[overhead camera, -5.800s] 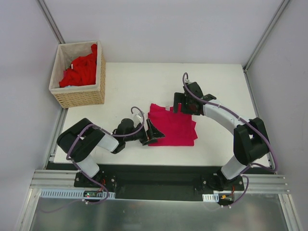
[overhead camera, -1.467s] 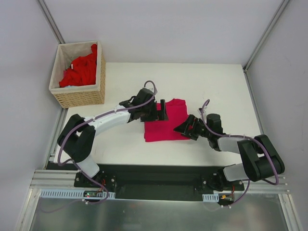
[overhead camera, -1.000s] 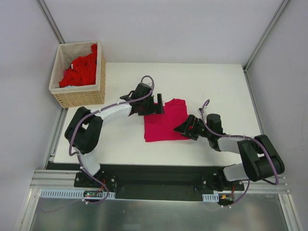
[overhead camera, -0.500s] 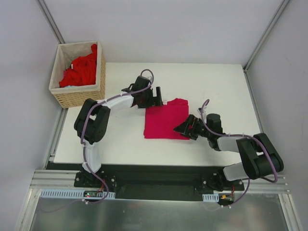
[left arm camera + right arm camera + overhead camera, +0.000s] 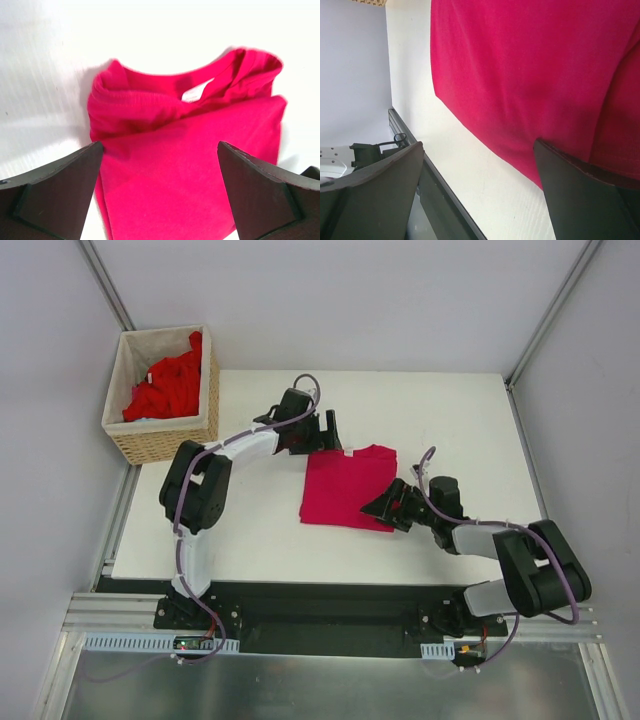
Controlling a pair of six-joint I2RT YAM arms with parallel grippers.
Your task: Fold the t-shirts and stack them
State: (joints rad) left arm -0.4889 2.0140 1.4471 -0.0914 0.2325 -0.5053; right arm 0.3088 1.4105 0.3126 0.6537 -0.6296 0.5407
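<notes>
A folded magenta-crimson t-shirt [image 5: 345, 487] lies flat on the white table, its collar and small white neck label [image 5: 349, 452] at the far edge. My left gripper [image 5: 327, 433] is open and empty just beyond the shirt's far left corner; the left wrist view shows the collar [image 5: 200, 90] ahead, between the spread fingers. My right gripper [image 5: 375, 508] is open and low at the shirt's near right corner; its view shows the shirt [image 5: 530, 75] ahead. Brighter red t-shirts [image 5: 168, 388] lie heaped in the wicker basket.
The woven wicker basket [image 5: 165, 443] stands at the table's far left corner. Grey walls enclose the table on three sides. The black rail [image 5: 405, 135] runs along the table's near edge.
My left gripper has pulled back from over the shirt toward the far left, open and off the cloth. The shirt's far edge now lies flatter. The right gripper has moved from the shirt's far right to its near right corner.
</notes>
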